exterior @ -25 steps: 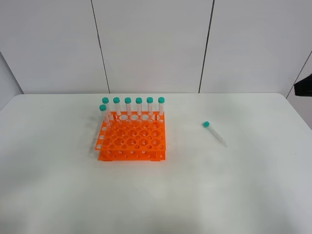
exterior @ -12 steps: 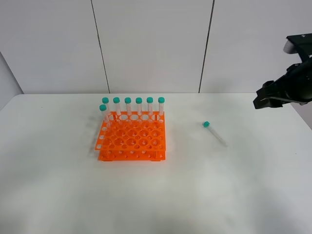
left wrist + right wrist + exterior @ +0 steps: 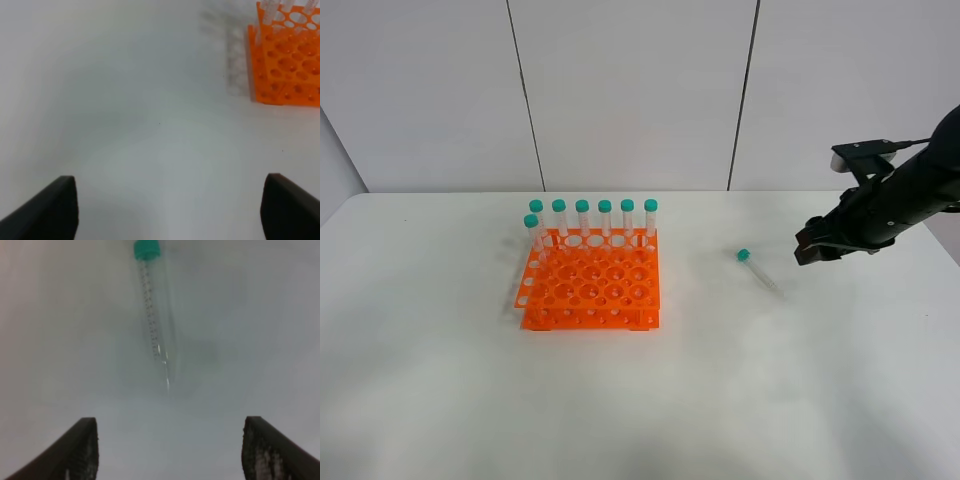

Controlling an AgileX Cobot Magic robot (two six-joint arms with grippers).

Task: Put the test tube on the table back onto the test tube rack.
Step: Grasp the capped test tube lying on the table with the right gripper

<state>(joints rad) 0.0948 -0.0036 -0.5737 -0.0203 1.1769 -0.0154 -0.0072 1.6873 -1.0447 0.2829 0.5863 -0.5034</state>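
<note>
Tube lies flat on the table, on my right-hand side and well apart from the rack. In the high view its teal cap is the far end, turned a little toward the rack, and the tapered tip is the near end.

I have the right gripper hovering just beside the tube, on the side away from the rack. Its jaws are spread wide and hold nothing. From the right wrist I see the tube lying ahead of the fingers, tip nearest them and cap farthest, not between them.

I cannot find the left gripper in the high view. Its wrist camera shows both dark fingers wide apart over bare table, holding nothing, with a corner of the rack some way ahead.

Seven other tubes stand upright in the rack: six along the back row, one at the left end of the next row.
</note>
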